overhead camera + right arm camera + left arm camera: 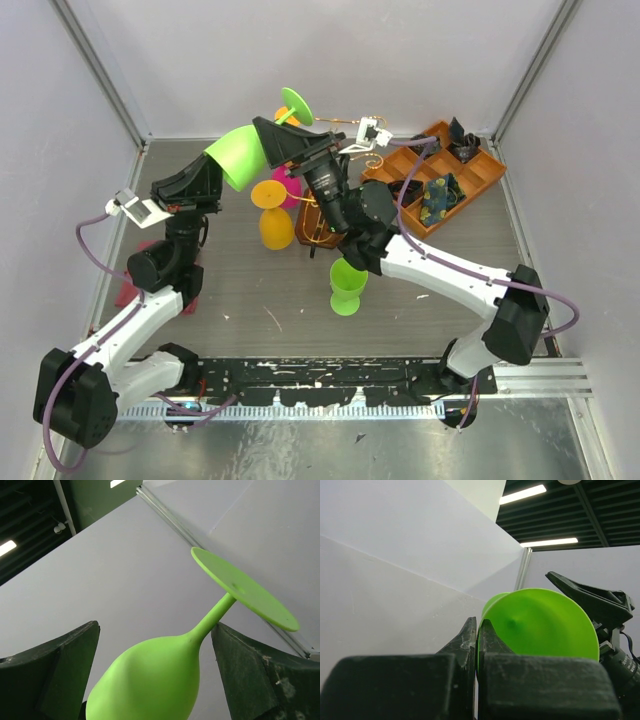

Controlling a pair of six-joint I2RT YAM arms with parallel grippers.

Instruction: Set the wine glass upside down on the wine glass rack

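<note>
left claw (477, 630) tight on wine glass (542, 625)

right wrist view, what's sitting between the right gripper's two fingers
The green wine glass: its bowl and stem lie between the fingers of the open right gripper, as the right wrist view shows.

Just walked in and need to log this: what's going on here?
The left gripper holds a green wine glass up in the air, fingers shut on the bowl's rim. The right gripper stands open around the bowl, not gripping. The wine glass rack sits on the table beneath the right arm; the glass is not on it yet.
</note>
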